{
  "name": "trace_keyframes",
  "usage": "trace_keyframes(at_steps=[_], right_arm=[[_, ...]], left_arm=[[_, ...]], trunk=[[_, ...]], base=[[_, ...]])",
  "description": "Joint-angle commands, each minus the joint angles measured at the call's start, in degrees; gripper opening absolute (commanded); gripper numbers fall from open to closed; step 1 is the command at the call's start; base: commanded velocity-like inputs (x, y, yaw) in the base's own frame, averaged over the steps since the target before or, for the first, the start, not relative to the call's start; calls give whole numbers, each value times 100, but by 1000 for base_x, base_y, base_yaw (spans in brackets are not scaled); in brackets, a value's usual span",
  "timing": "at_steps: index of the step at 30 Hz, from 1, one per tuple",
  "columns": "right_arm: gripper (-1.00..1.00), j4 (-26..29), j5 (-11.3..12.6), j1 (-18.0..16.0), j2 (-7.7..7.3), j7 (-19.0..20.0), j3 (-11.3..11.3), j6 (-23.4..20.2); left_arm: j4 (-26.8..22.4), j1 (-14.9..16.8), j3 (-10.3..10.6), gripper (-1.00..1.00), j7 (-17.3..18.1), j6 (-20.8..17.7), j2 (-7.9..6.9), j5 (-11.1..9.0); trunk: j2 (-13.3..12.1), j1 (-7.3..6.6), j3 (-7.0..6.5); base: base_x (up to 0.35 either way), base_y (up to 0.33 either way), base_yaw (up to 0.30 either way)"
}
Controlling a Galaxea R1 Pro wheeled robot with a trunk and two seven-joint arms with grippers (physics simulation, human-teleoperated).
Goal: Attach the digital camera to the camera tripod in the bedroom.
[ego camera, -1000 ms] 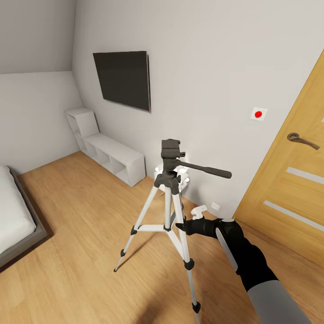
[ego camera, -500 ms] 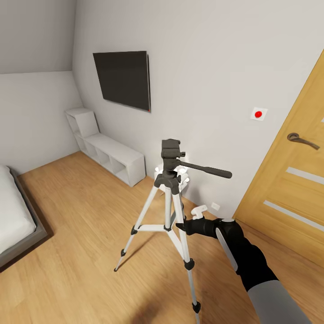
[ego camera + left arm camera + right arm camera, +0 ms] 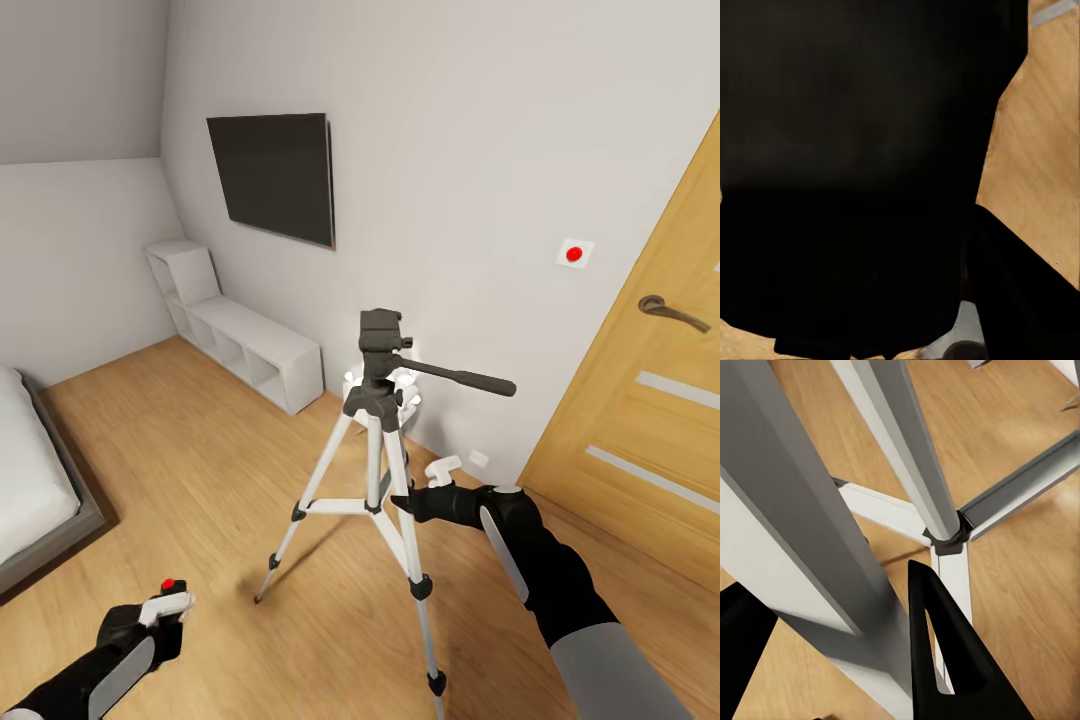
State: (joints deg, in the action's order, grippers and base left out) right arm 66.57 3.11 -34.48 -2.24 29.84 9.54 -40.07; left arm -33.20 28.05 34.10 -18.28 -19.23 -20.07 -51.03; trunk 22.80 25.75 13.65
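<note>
My left gripper (image 3: 165, 608) has risen into view at lower left, clamped on the camera (image 3: 170, 590). My right gripper (image 3: 400, 503) is closed around a tripod (image 3: 378, 440) leg. Wood floor (image 3: 190, 460), TV (image 3: 272, 176), door (image 3: 650, 400).

A dark wall TV (image 3: 272, 177) hangs above low white cube shelves (image 3: 240, 335) on the wood floor (image 3: 190, 470). Further right, a white wall plate with a red dot (image 3: 574, 253) — then the wooden door (image 3: 650, 420) and its metal handle (image 3: 672, 312). A grey bed (image 3: 35, 480) — off at the far side.
</note>
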Motion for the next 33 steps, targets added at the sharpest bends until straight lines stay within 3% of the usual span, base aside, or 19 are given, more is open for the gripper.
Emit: trace_keyframes(at_steps=[1, 9, 11, 12, 13, 19, 20, 21, 29, 33], right_arm=[[-100, 5, -30, -6, -6, -13, 3, -9], [-100, 5, -30, -6, -7, -13, -11, -9], [-100, 5, -27, -6, -6, -13, -11, -9], [-100, 5, -27, -6, -7, -13, -10, -9], [-100, 5, -27, -6, -7, -13, -14, -9], [-100, 10, -22, -6, -11, -13, -26, -9], [-100, 12, -22, -6, -12, -13, -26, -9], [-100, 12, -20, -6, -13, -13, -24, -9], [-100, 10, -19, -6, -13, -13, -21, -9], [-100, 7, -15, -6, -11, -13, -22, -9]], left_arm=[[-87, 79, 44, -100, -160, -73, -15, -71], [-659, 571, -50, -100, -596, -362, -107, -66], [-841, 738, -268, -100, -663, -492, -165, -65], [-987, 865, -474, -100, -703, -645, -187, -50], [-1367, 1145, -930, -100, -769, -1104, -214, -10], [-2374, 1656, -1652, -100, -1038, -2117, -217, 16], [-2692, 1822, -1800, -100, -1146, -2368, -200, 15], [-3344, 2326, -1992, -100, -1343, -2784, -149, -18], [-3728, 3355, -2093, -100, -1439, -3023, 59, -75], [-3754, 3807, -2105, -100, -1432, -3070, 292, -143]], trunk=[[12, 3, 13], [12, 3, 13], [12, 3, 13], [12, 3, 13], [12, 3, 13], [12, 3, 13], [12, 3, 13], [12, 3, 13], [12, 3, 13], [12, 3, 13]], base=[[0, 0, 0], [0, 0, 0], [0, 0, 0], [0, 0, 0], [0, 0, 0], [0, 0, 0], [0, 0, 0], [0, 0, 0], [0, 0, 0], [0, 0, 0]])
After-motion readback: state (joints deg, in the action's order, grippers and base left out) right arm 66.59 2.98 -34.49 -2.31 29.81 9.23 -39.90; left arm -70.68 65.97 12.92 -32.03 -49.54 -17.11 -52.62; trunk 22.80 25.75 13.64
